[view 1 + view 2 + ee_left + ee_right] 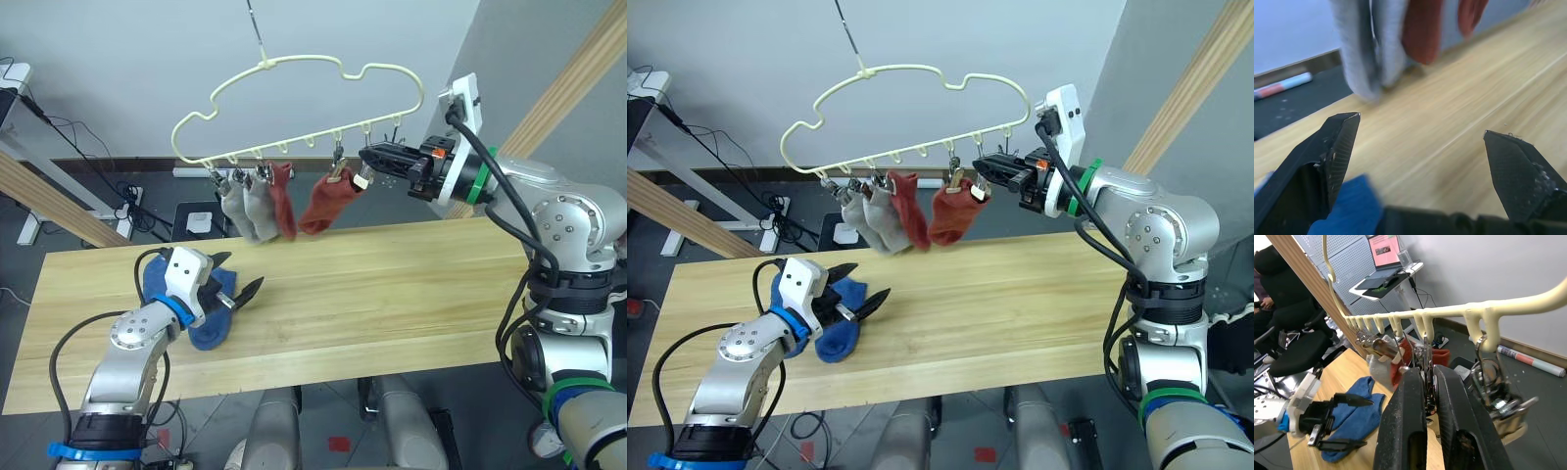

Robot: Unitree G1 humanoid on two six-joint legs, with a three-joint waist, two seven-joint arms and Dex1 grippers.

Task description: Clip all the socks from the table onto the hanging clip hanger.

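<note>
Head camera: a pale-yellow wire clip hanger (294,103) with a cloud-like outline hangs by its hook above a long, light wooden tabletop (392,294) with visible grain. Two soft grey socks (247,208) and two rust-red socks (312,201) dangle from its small metal clips, so four appear already hung. The right pincer (369,159) is raised level with the clip row, its black fingers pressed around the next clip to the right of the second red sock's, probably to work that clip. Two blue socks (211,311) lie crumpled on the tabletop near its left end, beneath the left pincer (235,279), whose fingers are spread and empty, seemingly ready to pick one up.

Left wrist camera: two dark, pointed, ridged fingers (1327,156) stand wide apart over the wood, blue fabric just beside one.

Right wrist camera: two black fingers (1410,431) pinch a shiny metal clip (1426,367) under the hanger's bar.
</note>
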